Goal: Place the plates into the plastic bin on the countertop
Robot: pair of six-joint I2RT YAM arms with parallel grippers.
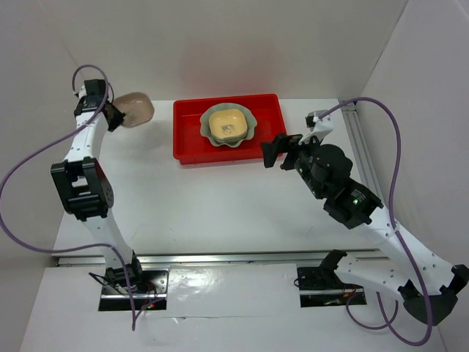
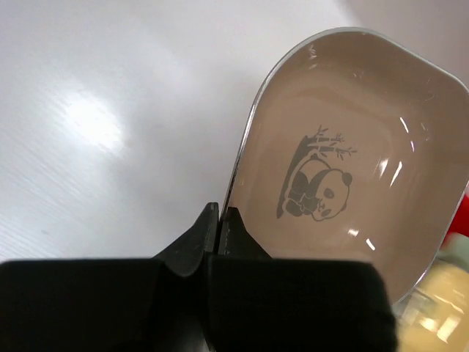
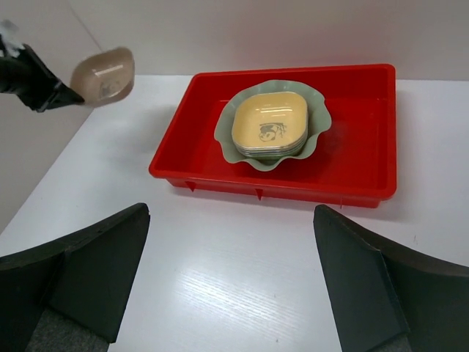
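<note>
Countertop (image 1: pixel 205 202), dishes (image 1: pixel 227 125) in red bin (image 1: pixel 178 133), left fingers (image 2: pixel 192 242) pinching pink dish (image 2: pixel 352 169)

We see a white-shelled left arm (image 1: pixel 82 147) and right arm (image 1: pixel 396 246) with chunky black joints, each trailing a looping purple cable (image 1: pixel 364 99), a small green light (image 1: pixel 357 196) on the right one, and matte black wedge-shaped fingers (image 3: pixel 88 271) on the right gripper (image 3: pixel 231 213).

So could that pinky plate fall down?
Maybe. The left fingers pinch only the rim of the brownish-pink dish, tilted in the air, so it could slip. It is outside the red bin, so it would hit the countertop. Set down crooked on the yellow dish, it might slide off.
</note>
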